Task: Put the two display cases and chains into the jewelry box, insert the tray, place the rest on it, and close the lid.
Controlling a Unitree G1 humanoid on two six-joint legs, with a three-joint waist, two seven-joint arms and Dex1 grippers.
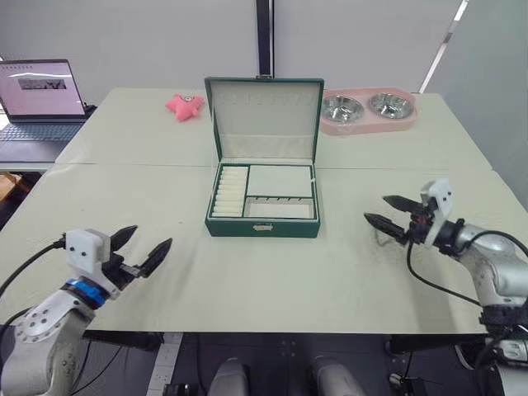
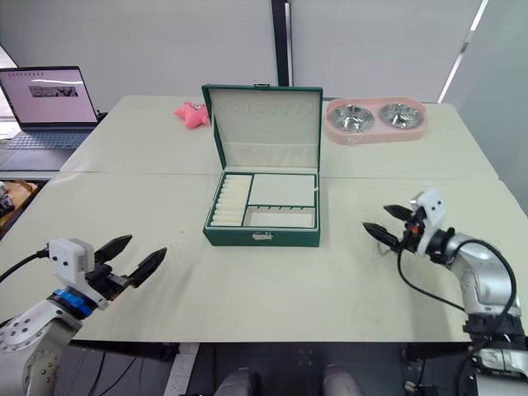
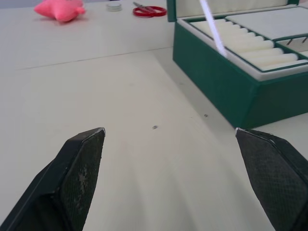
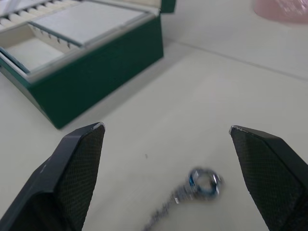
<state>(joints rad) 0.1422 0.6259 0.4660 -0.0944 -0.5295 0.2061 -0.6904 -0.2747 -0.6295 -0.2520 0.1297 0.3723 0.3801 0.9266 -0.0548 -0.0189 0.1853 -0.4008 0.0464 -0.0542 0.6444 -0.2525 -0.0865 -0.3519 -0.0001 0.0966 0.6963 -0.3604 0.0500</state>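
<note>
The jewelry box [image 1: 262, 228] stands open in the middle of the table, its lid [image 1: 264, 115] upright behind it. The tray [image 1: 280, 181] sits inside the box, with its ribbed ring rolls [image 1: 229, 191] on the left side. One thin silver chain [image 4: 202, 182] with a small ring lies on the table just below my right gripper [image 1: 377, 208], which is open to the right of the box. My left gripper [image 1: 151, 238] is open and empty near the front left of the table, apart from the box [image 3: 226, 91]. The display cases are out of view.
A pink star toy [image 1: 185, 106] and red scissors [image 3: 150, 10] lie behind the box on the left. A pink double pet bowl [image 1: 367, 110] stands at the back right. An open laptop [image 1: 41, 99] sits at the far left.
</note>
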